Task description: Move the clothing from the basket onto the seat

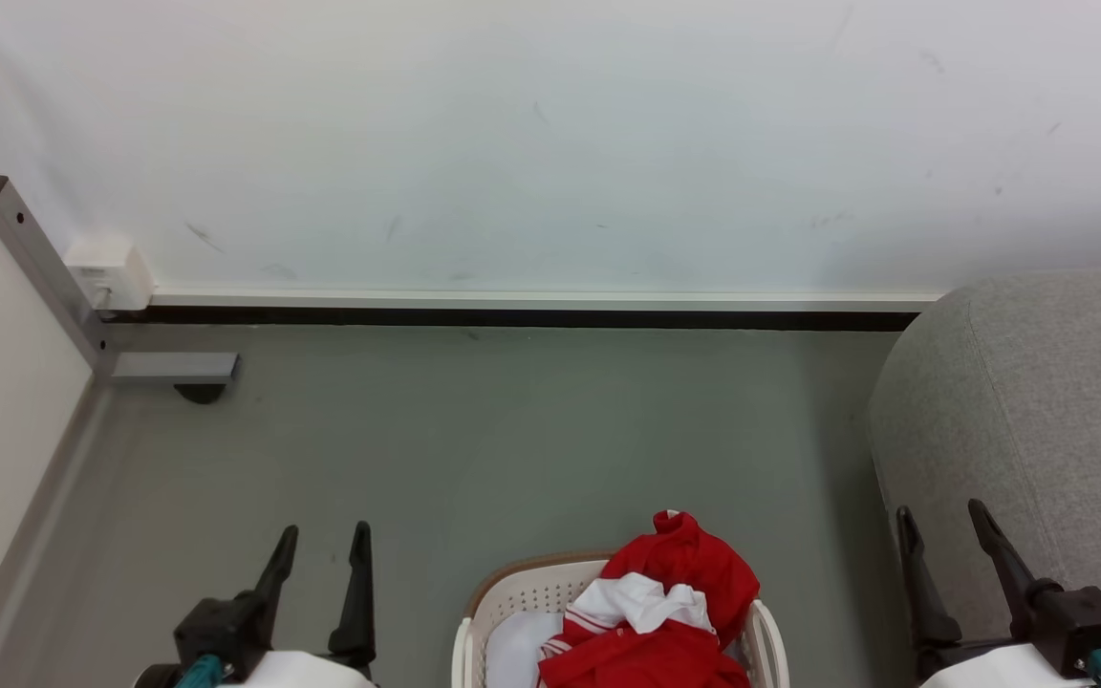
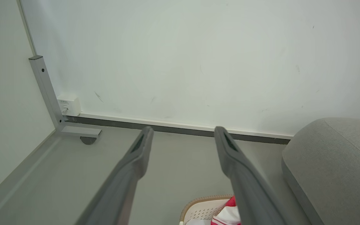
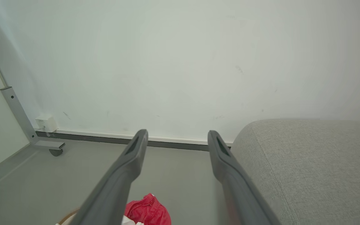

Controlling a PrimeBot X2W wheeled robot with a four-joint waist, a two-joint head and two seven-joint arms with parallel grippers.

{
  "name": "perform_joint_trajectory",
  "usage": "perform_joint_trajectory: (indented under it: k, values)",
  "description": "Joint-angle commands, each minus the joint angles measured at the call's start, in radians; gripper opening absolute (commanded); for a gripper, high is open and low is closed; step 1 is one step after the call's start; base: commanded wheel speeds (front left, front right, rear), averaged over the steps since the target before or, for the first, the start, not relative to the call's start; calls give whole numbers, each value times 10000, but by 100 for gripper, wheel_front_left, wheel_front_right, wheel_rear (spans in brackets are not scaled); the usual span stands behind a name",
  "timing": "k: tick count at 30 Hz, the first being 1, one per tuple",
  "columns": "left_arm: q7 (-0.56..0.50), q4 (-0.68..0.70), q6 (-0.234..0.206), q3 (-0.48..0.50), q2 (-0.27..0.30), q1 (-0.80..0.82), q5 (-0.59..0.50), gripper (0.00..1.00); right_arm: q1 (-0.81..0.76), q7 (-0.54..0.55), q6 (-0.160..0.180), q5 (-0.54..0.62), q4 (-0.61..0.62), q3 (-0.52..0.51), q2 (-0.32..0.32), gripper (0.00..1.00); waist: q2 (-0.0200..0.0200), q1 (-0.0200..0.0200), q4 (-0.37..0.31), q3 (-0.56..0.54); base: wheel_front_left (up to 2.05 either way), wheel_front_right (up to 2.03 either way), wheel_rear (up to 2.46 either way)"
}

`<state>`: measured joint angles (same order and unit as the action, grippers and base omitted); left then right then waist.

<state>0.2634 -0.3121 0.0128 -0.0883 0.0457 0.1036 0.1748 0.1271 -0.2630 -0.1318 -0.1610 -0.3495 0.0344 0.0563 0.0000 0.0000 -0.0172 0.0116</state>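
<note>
Red clothing (image 1: 675, 612) with white panels is heaped in the cream basket (image 1: 512, 597) at the bottom middle of the head view, spilling over its far rim. The grey seat (image 1: 1038, 430) stands to the right of the basket. My left gripper (image 1: 326, 535) hangs open to the left of the basket, nothing between its fingers. My right gripper (image 1: 942, 511) is open too, in front of the seat's near side. In the left wrist view the clothing (image 2: 228, 212) and basket (image 2: 198, 209) peek in at the bottom. The right wrist view shows the clothing (image 3: 148, 212) and the seat (image 3: 308, 162).
A white wall (image 1: 550, 143) with a dark skirting strip runs across the back. A grey metal post and foot (image 1: 53, 277) with a white socket box (image 1: 111, 272) stand in the left corner. Grey floor (image 1: 474, 440) lies between the basket and the wall.
</note>
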Motion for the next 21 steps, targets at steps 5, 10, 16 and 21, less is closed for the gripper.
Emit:
perform_joint_trajectory:
  k: [5,10,16,21]
  values:
    - [16,-85,42,68,82,75,13,100,95,-15,21,-368,-95,-58,-11,100,0,0,-3,0,0,0,0]
    - [16,-93,37,51,80,24,121,100,79,-15,21,-413,-163,-82,-10,100,0,0,-13,-10,0,0,0]
    - [16,-120,21,1,80,47,212,100,131,-15,21,-472,-221,-47,-13,100,0,0,-24,9,0,0,0]
    - [16,-65,-7,-6,81,135,218,100,196,-15,21,-491,-210,-20,-2,100,0,0,-62,144,0,0,0]
